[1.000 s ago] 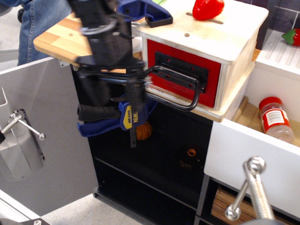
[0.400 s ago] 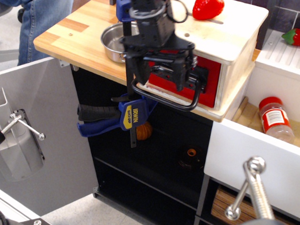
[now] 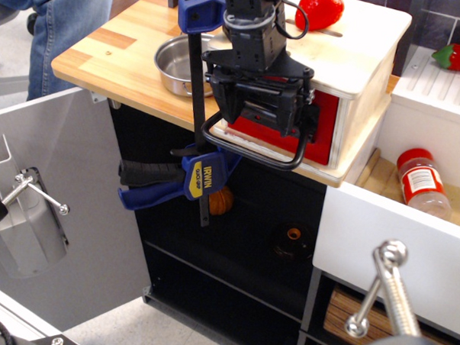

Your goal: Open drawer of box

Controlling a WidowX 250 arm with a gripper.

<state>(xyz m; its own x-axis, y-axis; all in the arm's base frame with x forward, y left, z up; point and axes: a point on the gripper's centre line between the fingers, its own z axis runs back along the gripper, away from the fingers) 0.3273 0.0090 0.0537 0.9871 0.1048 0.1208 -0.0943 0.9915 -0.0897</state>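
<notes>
A: Box [image 3: 338, 51] noted on the right end of the wooden counter [image 3: 113, 60], cream, flat top with holes and a slot. Red toy strawberry [image 3: 319, 10] sat on that top.

B: Drawer [image 3: 326, 127]?

A: Red front, facing the camera, about flush with the box face as far as could be judged. Black loop handle [image 3: 292, 156] stuck out forward and low from a black plate on the front.

B: Gripper [image 3: 265, 105]?

A: Black, hung right in front of the drawer, over the left and middle of the red panel, just above the loop. Fingers pointed down and towards the panel.

B: Jaw state?

A: Could not tell. Black fingers merged with black plate and handle; neither the gap nor any grip on the handle could be made out. Overlapped the handle in view, contact unclear.

B: Surroundings?

A: Blue bar clamp [image 3: 198, 110] fixed on the counter edge just left of the gripper, bar upright, trigger grip below the edge. Steel pan [image 3: 176, 65] on the counter behind the clamp. White cabinet drawer [image 3: 387, 240] at right, pulled open, red-capped jar [image 3: 422, 181] lying inside. Red pepper [image 3: 456, 56] on the white surface above it. Metal handle [image 3: 381, 290] blurred in the near foreground. Grey door [image 3: 68, 204] swung open at left; person in jeans [image 3: 65, 16] behind the counter
</notes>
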